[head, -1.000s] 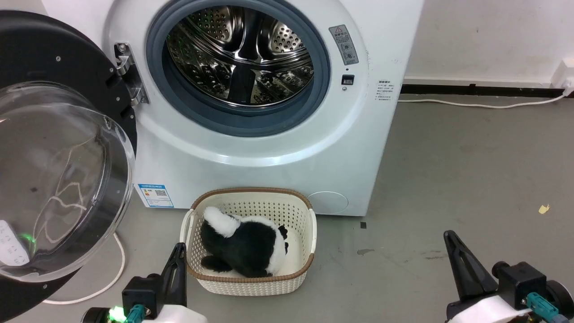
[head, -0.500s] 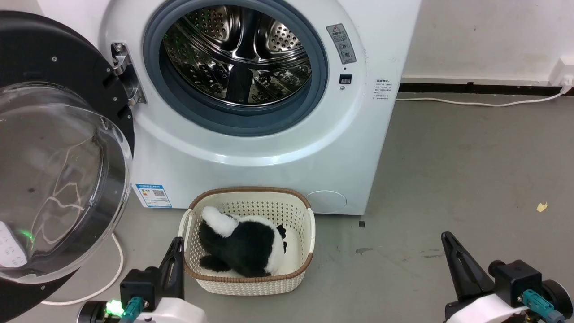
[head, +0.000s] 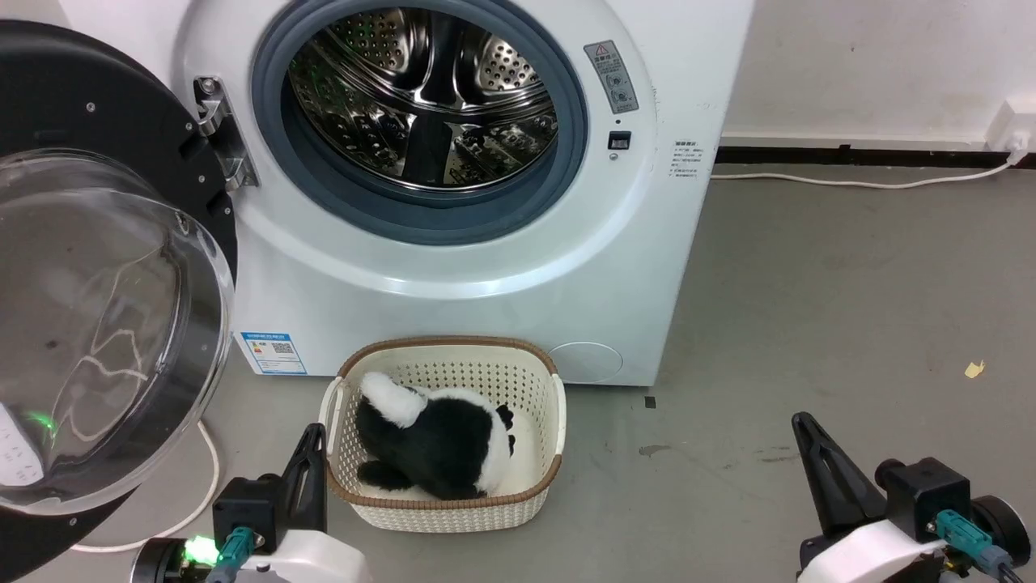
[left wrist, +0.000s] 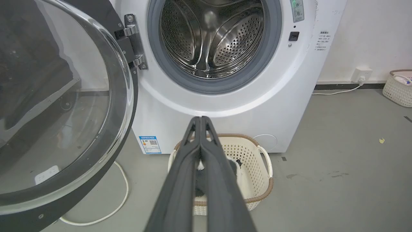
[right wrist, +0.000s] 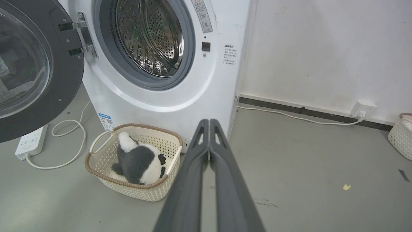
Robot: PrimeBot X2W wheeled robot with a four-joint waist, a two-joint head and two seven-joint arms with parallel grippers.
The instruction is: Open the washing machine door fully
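The washing machine door point(head: 105, 308) hangs swung wide on its hinge point(head: 220, 134) left of the white machine point(head: 453, 279), upright, glass dome bulging toward the robot; a blue QR-code label point(head: 273, 353) and grey warning sticker point(head: 611, 77) carry print too small to read, and left claw point(left wrist: 200, 118) and right claw point(right wrist: 209, 120) are each pressed together, empty.

Open drum mouth point(head: 425, 97); door point(head: 97, 283) at left; basket point(head: 453, 517) just below.
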